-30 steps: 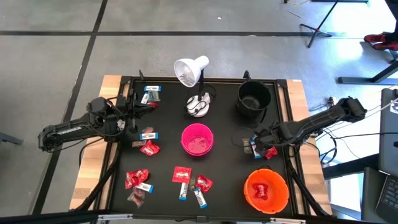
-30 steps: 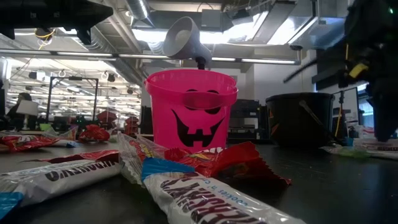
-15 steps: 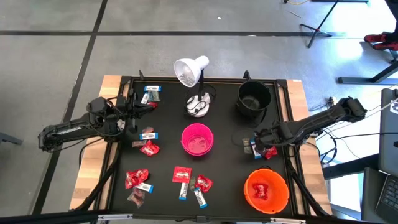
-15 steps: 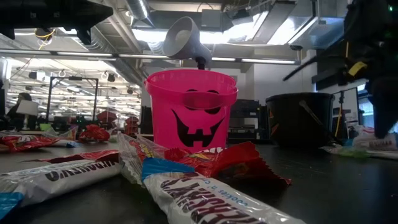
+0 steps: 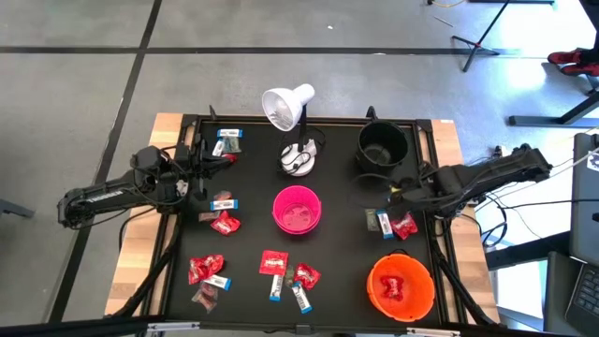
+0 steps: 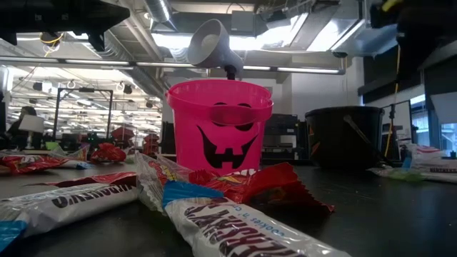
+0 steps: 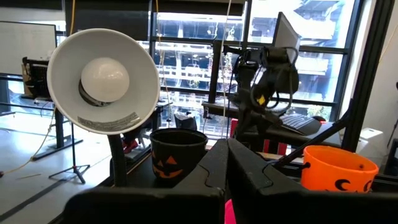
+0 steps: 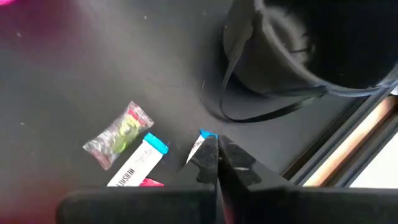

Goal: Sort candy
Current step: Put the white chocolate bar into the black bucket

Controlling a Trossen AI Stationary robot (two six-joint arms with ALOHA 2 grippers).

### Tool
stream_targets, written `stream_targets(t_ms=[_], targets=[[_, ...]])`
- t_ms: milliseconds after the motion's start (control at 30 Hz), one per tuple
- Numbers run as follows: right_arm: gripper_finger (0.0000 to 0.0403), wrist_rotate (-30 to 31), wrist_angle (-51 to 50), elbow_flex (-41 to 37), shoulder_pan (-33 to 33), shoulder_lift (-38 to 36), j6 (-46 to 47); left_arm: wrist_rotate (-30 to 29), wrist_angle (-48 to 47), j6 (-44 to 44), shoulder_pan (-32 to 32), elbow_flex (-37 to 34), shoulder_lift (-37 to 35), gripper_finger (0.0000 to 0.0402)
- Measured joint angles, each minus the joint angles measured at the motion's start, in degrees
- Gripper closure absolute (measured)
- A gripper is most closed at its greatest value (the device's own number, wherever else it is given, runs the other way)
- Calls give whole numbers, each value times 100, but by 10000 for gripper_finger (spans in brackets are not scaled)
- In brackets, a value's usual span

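- While the right gripper (image 5: 397,193) hangs over the black mat (image 5: 342,243) between the black plastic bucket (image 5: 382,147) and the orange plastic pumpkin bucket (image 5: 400,285), its fingers sit pressed together; a blue-tipped scrap of wrapper (image 8: 206,138) shows at their tips in the right wrist view, too small to say whether it is pinched.
- Just beside that gripper lie a slim white-and-blue candy bar (image 5: 383,223), a shiny red packet (image 5: 404,227) and a clear wrapper with green and red inside (image 8: 119,134).
- Left gripper (image 5: 208,163) waits at the mat's left edge, fingers together, holding nothing.
- Most of the rest of the candy (image 5: 215,271) is scattered on the left and front of the mat, around the pink plastic pumpkin bucket (image 5: 297,208).
- White desk lamp (image 5: 286,108) stands behind the pink bucket.
- Low view: near wrappers cut off by the frame edge.
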Motion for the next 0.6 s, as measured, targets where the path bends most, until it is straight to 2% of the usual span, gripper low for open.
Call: stream_targets(t_ms=[100,200,433,600], targets=[[391,-128,11,18,0,2,35,0,0,0,-2,0,2,400],[356,-364,47,-264,0,0,291,0,0,0,-1,0,2,400],[237,-960,928,-1573,0,2,461,0,0,0,-2,0,2,400],[208,-1321,1723,-2520,0,4,480,0,0,0,0,2,0,400]])
